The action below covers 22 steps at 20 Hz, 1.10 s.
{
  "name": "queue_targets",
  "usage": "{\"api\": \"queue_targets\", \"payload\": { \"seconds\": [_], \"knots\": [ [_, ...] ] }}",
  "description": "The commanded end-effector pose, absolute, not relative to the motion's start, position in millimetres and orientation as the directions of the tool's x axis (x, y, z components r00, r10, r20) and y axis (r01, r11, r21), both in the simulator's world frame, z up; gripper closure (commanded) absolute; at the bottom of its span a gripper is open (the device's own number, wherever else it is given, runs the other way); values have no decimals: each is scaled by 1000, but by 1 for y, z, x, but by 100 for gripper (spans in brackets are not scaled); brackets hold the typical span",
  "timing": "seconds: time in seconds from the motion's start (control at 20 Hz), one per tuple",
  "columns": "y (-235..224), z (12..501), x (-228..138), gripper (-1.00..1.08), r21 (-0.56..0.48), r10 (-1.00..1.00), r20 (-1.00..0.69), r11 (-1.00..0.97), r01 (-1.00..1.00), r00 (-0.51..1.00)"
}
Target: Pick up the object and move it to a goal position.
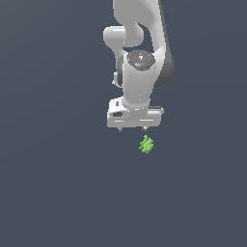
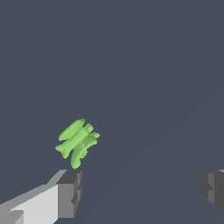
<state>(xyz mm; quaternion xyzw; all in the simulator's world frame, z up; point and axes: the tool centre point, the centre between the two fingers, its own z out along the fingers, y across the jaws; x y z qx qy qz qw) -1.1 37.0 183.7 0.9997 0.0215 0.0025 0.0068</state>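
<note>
The object (image 1: pixel 146 144) is a tiny bright green jagged piece lying on the dark grey floor. My white gripper (image 1: pixel 132 130) hangs just above it, pointing down, with the object slightly toward the exterior view's right of its centre. In the wrist view the object (image 2: pixel 77 142) lies close to one grey fingertip (image 2: pixel 70 192), outside the gap between the fingers. The other fingertip (image 2: pixel 213 189) is far across. The gripper (image 2: pixel 141 190) is open and empty.
A plain dark grey floor (image 1: pixel 58 193) fills both views. The white arm (image 1: pixel 140 58) rises behind the gripper toward the top of the exterior view.
</note>
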Motion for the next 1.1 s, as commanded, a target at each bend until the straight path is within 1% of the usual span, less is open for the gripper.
{"api": "queue_targets", "payload": {
  "seconds": [0.0,0.45,0.75,1.05],
  "knots": [
    [37,184,-1,-92,14,43,5,-999,43,999],
    [44,157,-11,-92,5,65,-39,-998,65,997],
    [45,156,-12,-92,4,63,-41,-998,63,997],
    [50,151,-11,-92,4,121,-39,-993,121,992]
  ]
}}
